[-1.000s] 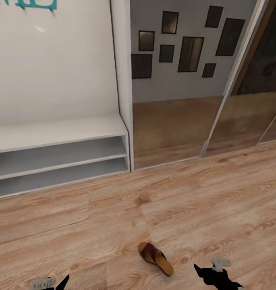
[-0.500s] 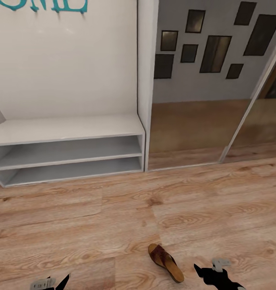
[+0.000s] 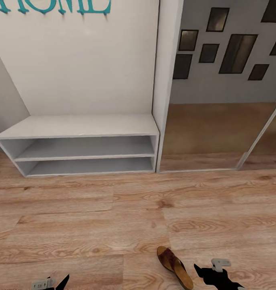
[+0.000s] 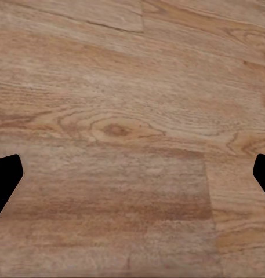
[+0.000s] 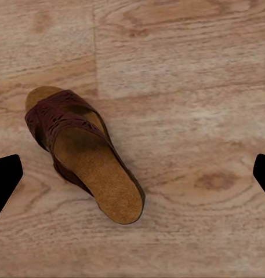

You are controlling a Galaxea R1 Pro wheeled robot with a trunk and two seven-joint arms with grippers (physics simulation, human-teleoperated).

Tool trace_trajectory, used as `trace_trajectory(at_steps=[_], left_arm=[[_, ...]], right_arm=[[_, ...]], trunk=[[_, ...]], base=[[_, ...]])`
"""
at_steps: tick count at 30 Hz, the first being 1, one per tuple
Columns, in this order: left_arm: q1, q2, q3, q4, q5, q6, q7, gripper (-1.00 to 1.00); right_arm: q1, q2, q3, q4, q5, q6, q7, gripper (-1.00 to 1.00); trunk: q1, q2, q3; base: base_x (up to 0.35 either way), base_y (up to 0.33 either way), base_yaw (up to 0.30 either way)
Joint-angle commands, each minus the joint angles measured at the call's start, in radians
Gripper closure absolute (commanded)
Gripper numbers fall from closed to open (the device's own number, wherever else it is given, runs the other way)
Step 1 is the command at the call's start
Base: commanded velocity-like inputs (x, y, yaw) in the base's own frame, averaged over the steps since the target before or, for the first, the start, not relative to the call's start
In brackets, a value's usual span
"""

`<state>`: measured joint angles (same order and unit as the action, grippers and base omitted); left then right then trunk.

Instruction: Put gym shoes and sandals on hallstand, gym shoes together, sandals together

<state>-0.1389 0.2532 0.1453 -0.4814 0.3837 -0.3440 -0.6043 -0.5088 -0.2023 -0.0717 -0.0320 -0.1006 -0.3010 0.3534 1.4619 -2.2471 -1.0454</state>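
The view has swung left: the rack (image 3: 79, 129) sits fuller, sandal (image 3: 175, 266) on floor (image 3: 93, 217); both tools spread, empty.

Not much of the bot to see, tbh
Left gripper (image 3: 53, 283) and right gripper (image 3: 212, 274) are matte black with pointy fingertips, each with a small light-grey blocky bracket

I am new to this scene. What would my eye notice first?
A single brown sandal lies on the wood floor near the right gripper. Behind it stands the pale hallstand, its bench and two shelves bare, beside a mirrored door.
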Motion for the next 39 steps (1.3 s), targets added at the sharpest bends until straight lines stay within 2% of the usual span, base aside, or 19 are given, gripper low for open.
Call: trace_trajectory(at_steps=[1, 24, 39], left_arm=[[-0.001, 0.000, 0.002, 0.001, 0.008, 0.002, -0.009, -1.00], [-0.001, 0.000, 0.002, 0.001, 0.009, 0.002, -0.008, -1.00], [-0.001, 0.000, 0.002, 0.001, 0.009, 0.002, -0.008, -1.00]], right_arm=[[-0.001, 0.000, -0.007, 0.001, -0.010, 0.000, 0.010, -1.00], [-0.001, 0.000, -0.007, 0.001, -0.010, 0.000, 0.010, -1.00], [-0.001, 0.000, -0.007, 0.001, -0.010, 0.000, 0.009, -1.00]], trunk=[[0.000, 0.000, -0.001], [0.000, 0.000, -0.001], [0.000, 0.000, -0.001]], base=[[0.000, -0.070, 0.036], [0.000, -0.043, 0.005], [0.000, -0.185, 0.006]])
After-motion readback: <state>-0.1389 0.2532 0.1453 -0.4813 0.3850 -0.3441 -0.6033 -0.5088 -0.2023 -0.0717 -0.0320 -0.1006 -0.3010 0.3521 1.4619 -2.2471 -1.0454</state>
